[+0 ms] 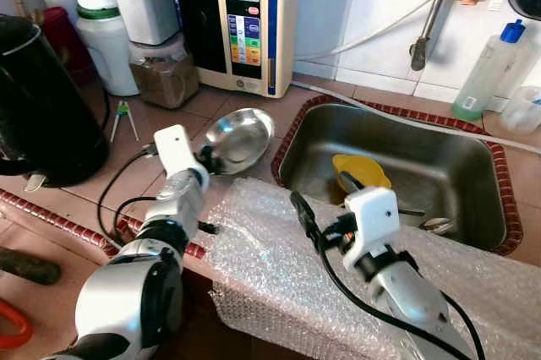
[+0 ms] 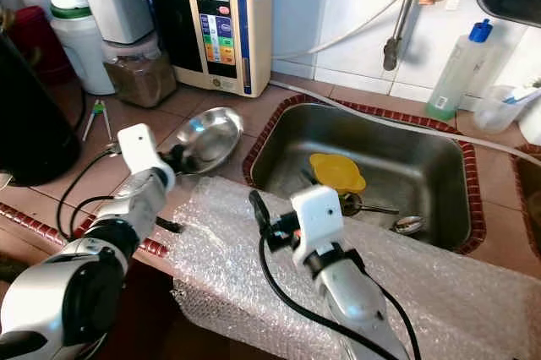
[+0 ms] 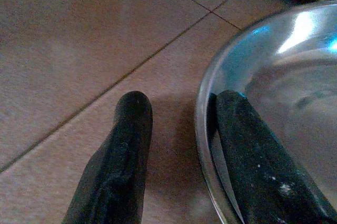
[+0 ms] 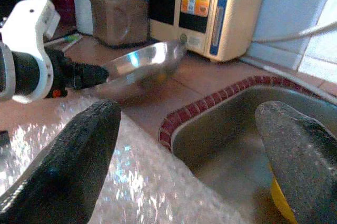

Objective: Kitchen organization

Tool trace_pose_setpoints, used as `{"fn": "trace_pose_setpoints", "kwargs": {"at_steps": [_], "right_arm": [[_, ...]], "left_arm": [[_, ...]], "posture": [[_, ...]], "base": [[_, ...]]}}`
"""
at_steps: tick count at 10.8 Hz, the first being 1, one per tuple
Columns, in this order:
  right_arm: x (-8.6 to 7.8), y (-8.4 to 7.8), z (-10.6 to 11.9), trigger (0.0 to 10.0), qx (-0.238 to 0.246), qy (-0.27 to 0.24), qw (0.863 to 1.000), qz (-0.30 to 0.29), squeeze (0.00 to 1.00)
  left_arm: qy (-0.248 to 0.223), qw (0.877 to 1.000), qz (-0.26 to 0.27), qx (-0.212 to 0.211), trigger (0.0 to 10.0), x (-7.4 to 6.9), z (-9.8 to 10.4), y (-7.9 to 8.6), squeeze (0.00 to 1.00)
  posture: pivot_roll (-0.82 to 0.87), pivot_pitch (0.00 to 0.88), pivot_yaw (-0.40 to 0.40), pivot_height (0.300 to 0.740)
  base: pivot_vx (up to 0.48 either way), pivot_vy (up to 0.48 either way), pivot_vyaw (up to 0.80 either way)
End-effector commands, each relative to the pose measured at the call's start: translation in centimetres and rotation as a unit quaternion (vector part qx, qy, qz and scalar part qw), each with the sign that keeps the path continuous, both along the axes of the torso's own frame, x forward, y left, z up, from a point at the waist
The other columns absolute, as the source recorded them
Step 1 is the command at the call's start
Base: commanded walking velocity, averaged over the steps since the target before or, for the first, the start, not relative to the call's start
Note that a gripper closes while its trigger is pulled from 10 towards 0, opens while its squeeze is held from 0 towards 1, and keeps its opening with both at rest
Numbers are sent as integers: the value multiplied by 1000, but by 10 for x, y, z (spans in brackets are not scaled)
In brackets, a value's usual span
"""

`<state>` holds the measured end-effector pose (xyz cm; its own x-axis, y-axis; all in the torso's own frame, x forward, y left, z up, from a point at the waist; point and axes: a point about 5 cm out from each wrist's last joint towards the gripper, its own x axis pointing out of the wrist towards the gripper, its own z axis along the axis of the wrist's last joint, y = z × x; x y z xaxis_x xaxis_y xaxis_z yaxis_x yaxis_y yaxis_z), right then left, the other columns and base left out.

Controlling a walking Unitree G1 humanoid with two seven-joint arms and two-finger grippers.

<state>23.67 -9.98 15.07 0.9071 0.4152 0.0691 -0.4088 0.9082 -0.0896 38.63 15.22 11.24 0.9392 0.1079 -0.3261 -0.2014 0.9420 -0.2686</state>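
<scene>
Tiled desk [image 1: 84, 178], sink [image 1: 473, 166] set in it, red brick edging. On desk: steel bowl [image 1: 238, 139] just left of sink, black kettle [image 1: 42, 106] far left, jar [image 1: 163, 79], white jug [image 1: 106, 47] and water unit [image 1: 249, 22] along back wall, bottle [image 1: 490, 73] right. Bubble wrap [image 1: 270, 267] draped over front edge.

Showed two silver, ribbed arms with glossy rounded joints, each ending in a white boxy wrist block trailing black cables, then a left gripper [image 1: 205, 157] and right gripper [image 1: 297, 205] of long matte black fingers [image 3: 126, 171], perhaps lightly scuffed.
</scene>
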Motion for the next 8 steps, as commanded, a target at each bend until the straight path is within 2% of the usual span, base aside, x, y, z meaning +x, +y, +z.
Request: {"fn": "trace_pose_setpoints", "kwargs": {"at_steps": [1,3,5,8], "right_arm": [[2,-1,-2,10000,-1,5,1000,1,0],[2,-1,-2,10000,-1,5,1000,1,0],[6,2,-4,10000,-3,6,1000,12,0],[11,2,-5,10000,-6,5,1000,19,0]], "left_arm": [[19,1000,15,4,0,-5,-8,10,0],[19,1000,15,4,0,-5,-8,10,0],[11,1000,9,11,0,-7,-10,24,0],[-12,999,5,-32,0,-3,-2,20,0]], "posture": [[-70,0,42,740],[-70,0,42,740],[-36,0,28,740],[-27,0,26,740]], "base": [[0,0,0],[0,0,0],[0,0,0],[0,0,0]]}}
